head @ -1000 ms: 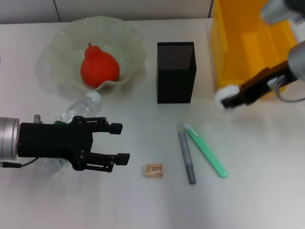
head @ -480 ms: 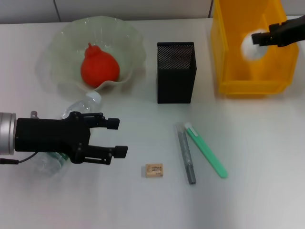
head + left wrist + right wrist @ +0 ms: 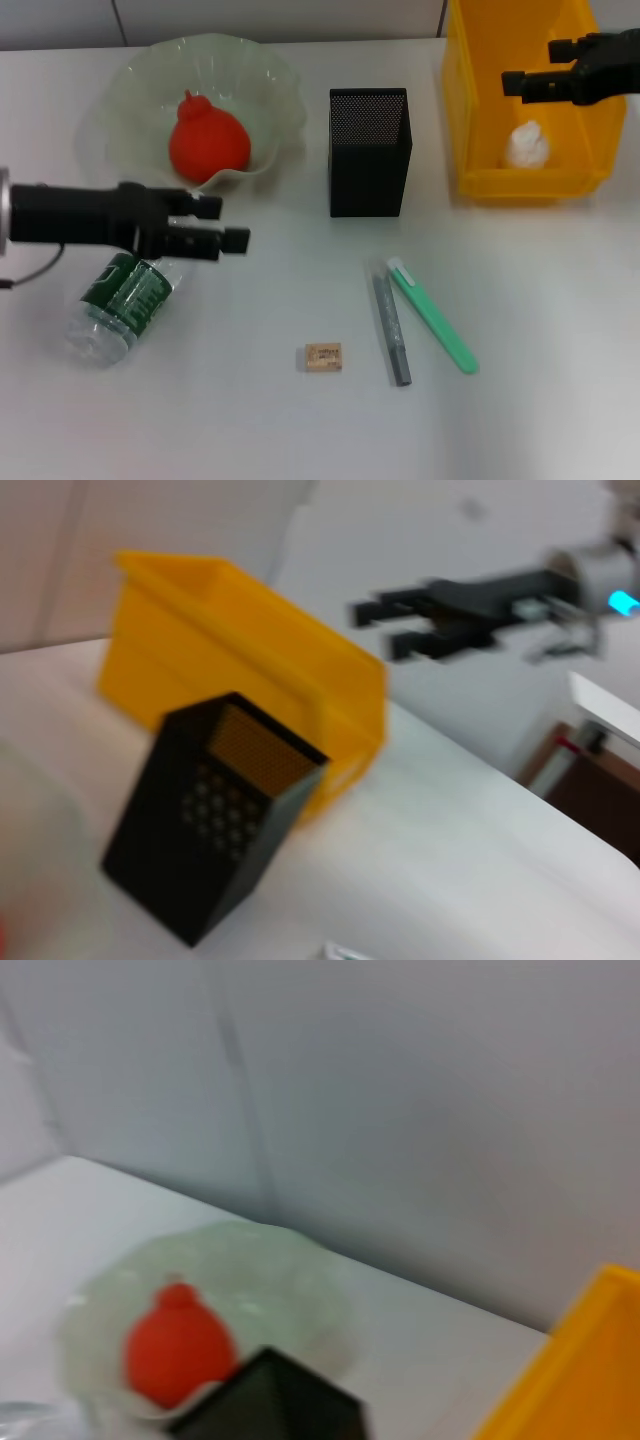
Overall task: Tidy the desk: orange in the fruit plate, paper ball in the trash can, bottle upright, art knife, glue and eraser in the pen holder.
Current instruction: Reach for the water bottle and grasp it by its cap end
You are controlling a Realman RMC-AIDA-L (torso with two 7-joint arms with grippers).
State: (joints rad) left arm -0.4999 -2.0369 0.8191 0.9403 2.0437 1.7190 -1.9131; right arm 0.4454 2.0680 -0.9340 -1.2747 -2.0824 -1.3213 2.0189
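Note:
The orange (image 3: 208, 140) sits in the pale green fruit plate (image 3: 270, 80). The white paper ball (image 3: 525, 146) lies inside the yellow trash can (image 3: 470, 110). My right gripper (image 3: 530, 65) hangs open and empty above the can. The clear bottle (image 3: 120, 300) with a green label lies on its side at the left; its cap end is hidden under my left arm. My left gripper (image 3: 228, 224) is open and empty, just past the bottle's neck. The eraser (image 3: 323, 357), the grey glue stick (image 3: 392, 328) and the green art knife (image 3: 432, 315) lie on the desk in front of the black pen holder (image 3: 370, 150).
The left wrist view shows the pen holder (image 3: 215, 820), the yellow can (image 3: 250, 630) and the right gripper (image 3: 420, 625) farther off. The right wrist view shows the orange (image 3: 178, 1345) in the plate (image 3: 290, 1280) and the pen holder's rim (image 3: 270, 1400).
The right gripper carried the paper ball over the yellow can and let it go; the ball now lies inside. The left arm moved back toward the plate, uncovering the bottle's body.

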